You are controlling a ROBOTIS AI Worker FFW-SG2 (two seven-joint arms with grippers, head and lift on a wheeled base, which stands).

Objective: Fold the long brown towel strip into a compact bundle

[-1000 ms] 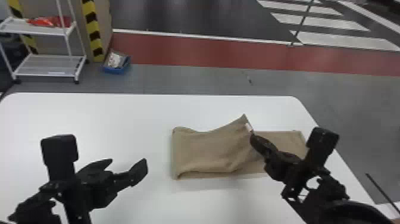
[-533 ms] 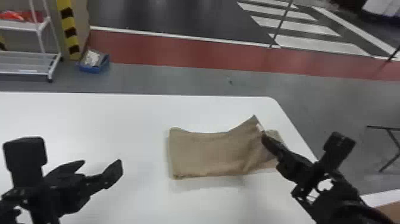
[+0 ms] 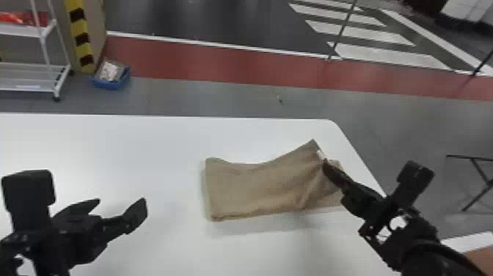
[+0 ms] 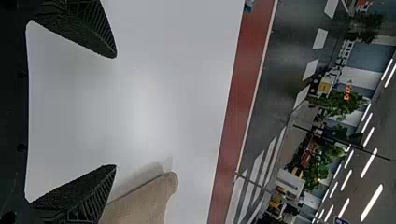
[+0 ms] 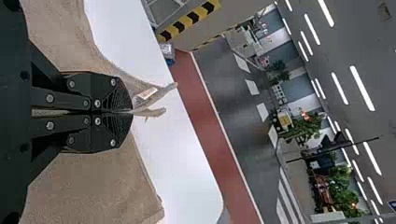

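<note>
Partly folded, the brown towel strip (image 3: 253,191) lies before you on the white tabletop (image 3: 146,146), toward its right-hand side. By the look of it, one end has been brought over the rest, doubling most of the cloth, but that fold has to be laid down and let go. A compact bundle would seem to call for at least one further fold after that, and some squaring of the edges.

The cloth is plain and matte, a wide, uneven block with its left end rounded at the fold. Its far edge sags in the middle and rises to a lifted peak at the right, where creases fan down from the pinch. A pale tag (image 5: 147,94) shows by that held edge, and a lower layer extends out to the right beneath it.

Your right gripper (image 5: 128,112) is closed tight on the towel's edge, the bunched cloth poking out past its tips. Your left gripper (image 4: 116,111) waits over the tabletop to the left of the towel, fingers spread with nothing between them. On the floor beyond, a blue bin (image 3: 110,85) sits near a white rack (image 3: 29,88).
</note>
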